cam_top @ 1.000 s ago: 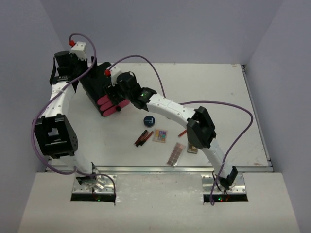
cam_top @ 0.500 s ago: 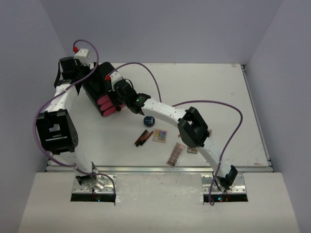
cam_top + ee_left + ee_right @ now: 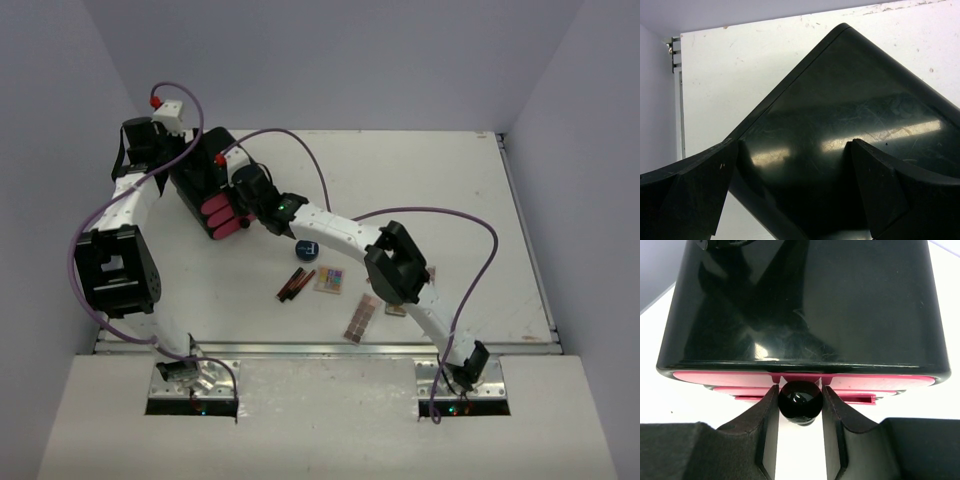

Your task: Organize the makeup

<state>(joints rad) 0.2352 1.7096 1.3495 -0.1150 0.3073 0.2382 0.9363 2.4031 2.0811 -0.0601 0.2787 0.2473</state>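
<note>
**Top external view.**
- Makeup, loose on the white table (image 3: 470,200), middle front:
  - blue round compact (image 3: 306,248);
  - slim dark and red sticks (image 3: 293,285), bundled and lying slantwise just below the compact;
  - square multicolour palette (image 3: 330,279), just right of the sticks;
  - long brownish palette (image 3: 362,318), nearer the front edge;
  - second brownish palette (image 3: 397,308) beside it, partly under the right arm.
- All items lie well apart from the black box (image 3: 200,165).
- The black box stands at the left rear, its pink drawers (image 3: 218,218) facing the makeup. Drawer contents cannot be seen.
- Left gripper (image 3: 178,163) is at the rear of the box and right gripper (image 3: 236,207) at the drawer fronts. The opening of either cannot be read from here.

**Left wrist view.**
- Glossy top of the black box (image 3: 840,100), one corner pointing away, with white table (image 3: 740,75) beyond it.
- Left gripper (image 3: 794,150) is spread wide, the box top filling the space between its fingers (image 3: 690,195). Whether they touch the box cannot be told.

**Right wrist view.**
- Black box (image 3: 805,300) seen from the front, pink drawers (image 3: 715,377) stacked along its lower edge.
- A round black knob (image 3: 800,406) projects from the drawer fronts. Which drawer carries it cannot be told.
- Right gripper (image 3: 799,390) is drawn narrow, one finger against each side of the black knob.
</note>
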